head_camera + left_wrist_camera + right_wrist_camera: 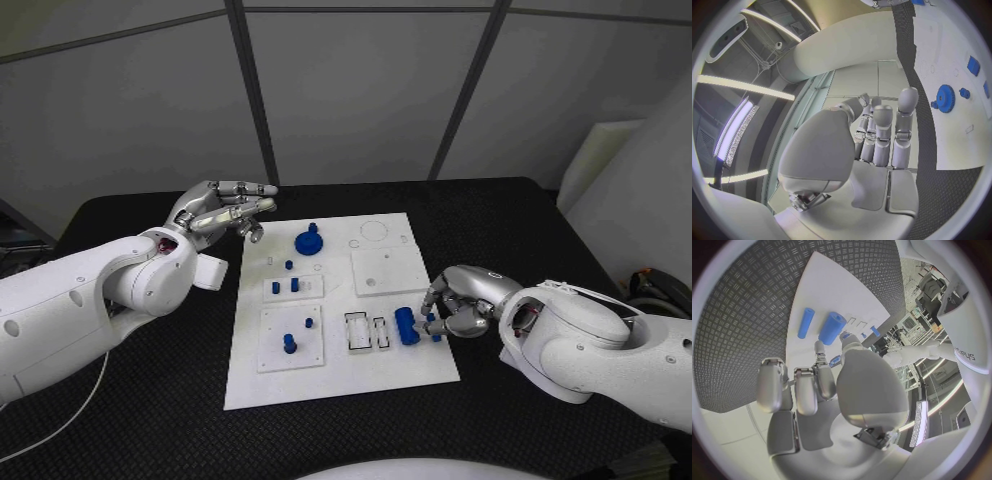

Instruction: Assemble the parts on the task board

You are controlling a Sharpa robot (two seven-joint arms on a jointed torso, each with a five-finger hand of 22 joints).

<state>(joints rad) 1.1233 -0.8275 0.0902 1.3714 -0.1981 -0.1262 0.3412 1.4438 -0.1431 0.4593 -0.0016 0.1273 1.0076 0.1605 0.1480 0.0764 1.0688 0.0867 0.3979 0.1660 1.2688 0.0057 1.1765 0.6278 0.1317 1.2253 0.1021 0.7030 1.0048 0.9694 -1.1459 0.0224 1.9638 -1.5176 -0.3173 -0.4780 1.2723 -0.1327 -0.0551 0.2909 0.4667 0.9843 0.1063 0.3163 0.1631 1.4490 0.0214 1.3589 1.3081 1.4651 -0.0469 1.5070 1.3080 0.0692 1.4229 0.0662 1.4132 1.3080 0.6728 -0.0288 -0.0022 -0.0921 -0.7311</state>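
grey wall panels stand behind a black surface (144,400), and on it, in the middle, lies the white task board (389,375). the right hand (459,305) sits at the board's edge on its own side, fingers curled in over that edge; just beyond its fingertips lie a thick blue cylinder (407,326) and a thin blue peg (434,325), side by side and close to an outlined slot (356,331). in the right wrist view the same cylinder (832,328) and peg (806,322) lie ahead of the fingers (820,360), and something blue shows at the thumb tip, but whether the hand pinches a part or only hovers over one cannot be told. the left hand (224,212) hangs off the board's far corner on its side, fingers together and nothing in them, with the blue gear (309,240) a little way from its fingertips; the left wrist view shows the gear (945,98) off to the side of the straight fingers (882,132). the step in hand appears to be picking a cylindrical part near the right hand. to do it well, the fingers should come down on either side of one piece only, keep its neighbour undisturbed, grip it across its width, then bring it lying flat over its rectangular slot before lowering.
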